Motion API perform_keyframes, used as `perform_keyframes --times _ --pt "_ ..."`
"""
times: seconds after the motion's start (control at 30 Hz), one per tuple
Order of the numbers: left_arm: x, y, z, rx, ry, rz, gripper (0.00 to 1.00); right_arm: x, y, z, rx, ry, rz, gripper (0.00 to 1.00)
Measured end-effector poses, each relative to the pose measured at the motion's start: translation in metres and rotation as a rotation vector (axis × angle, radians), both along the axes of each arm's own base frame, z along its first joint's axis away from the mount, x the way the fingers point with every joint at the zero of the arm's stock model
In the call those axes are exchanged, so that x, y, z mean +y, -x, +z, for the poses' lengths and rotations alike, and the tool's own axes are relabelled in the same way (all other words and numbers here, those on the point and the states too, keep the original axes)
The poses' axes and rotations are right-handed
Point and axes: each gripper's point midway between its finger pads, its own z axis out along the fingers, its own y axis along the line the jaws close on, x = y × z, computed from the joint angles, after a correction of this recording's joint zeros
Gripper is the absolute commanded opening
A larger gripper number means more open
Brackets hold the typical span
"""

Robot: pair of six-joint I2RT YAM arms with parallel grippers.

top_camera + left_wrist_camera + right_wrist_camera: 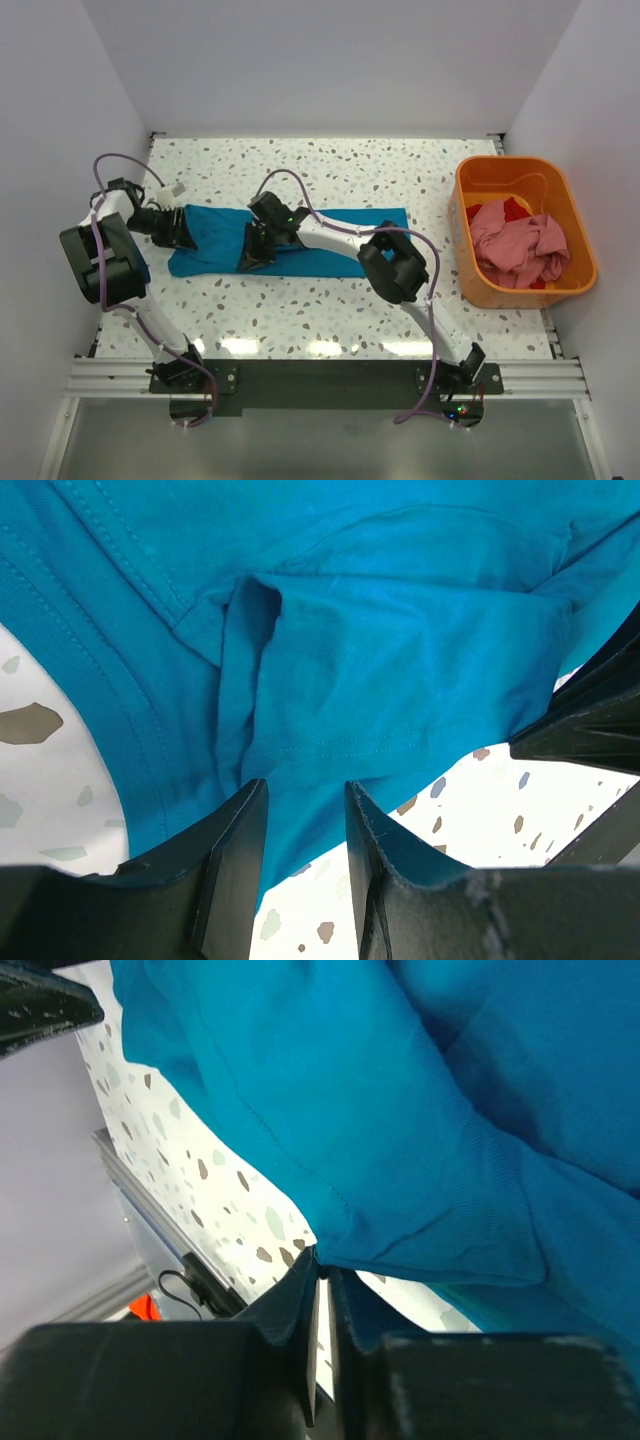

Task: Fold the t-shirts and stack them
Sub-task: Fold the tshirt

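A teal-blue t-shirt (330, 240) lies in a long band across the middle of the table (300, 320). At the shirt's left end is my left gripper (178, 228). In the left wrist view its jaws (305, 785) stand apart, open, with the teal cloth (380, 670) and its hem lying in the gap. My right gripper (255, 255) sits on the shirt's near edge, left of centre. In the right wrist view it (322, 1260) is shut on a folded corner of the teal cloth (400, 1140). A pink shirt (520, 245) and a red one (515, 208) lie crumpled in the tub.
An orange plastic tub (575, 215) stands at the table's right side. White walls close in on the left, back and right. The right arm's links (395, 260) lie over the teal shirt. A small white piece (172, 190) lies near the left gripper.
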Motion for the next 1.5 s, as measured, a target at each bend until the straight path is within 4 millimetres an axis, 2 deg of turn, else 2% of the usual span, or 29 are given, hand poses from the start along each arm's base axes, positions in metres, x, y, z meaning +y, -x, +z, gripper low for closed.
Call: perform_keyframes --times 0.03,0.7,1.07,1.5 --pt "0.000 0.000 0.000 0.001 0.000 0.000 0.42 0.000 -0.001 0.000 0.002 0.000 -0.003 0.00" --pt "0.005 0.005 -0.004 0.038 -0.051 -0.005 0.39 -0.004 -0.011 0.004 0.002 -0.026 -0.006 0.00" --pt "-0.005 0.009 -0.022 0.086 -0.051 -0.024 0.38 -0.005 -0.013 0.003 0.002 -0.027 -0.009 0.00" --pt "0.001 0.010 -0.030 0.116 -0.108 -0.008 0.38 -0.006 -0.013 -0.001 0.004 -0.028 -0.009 0.00"
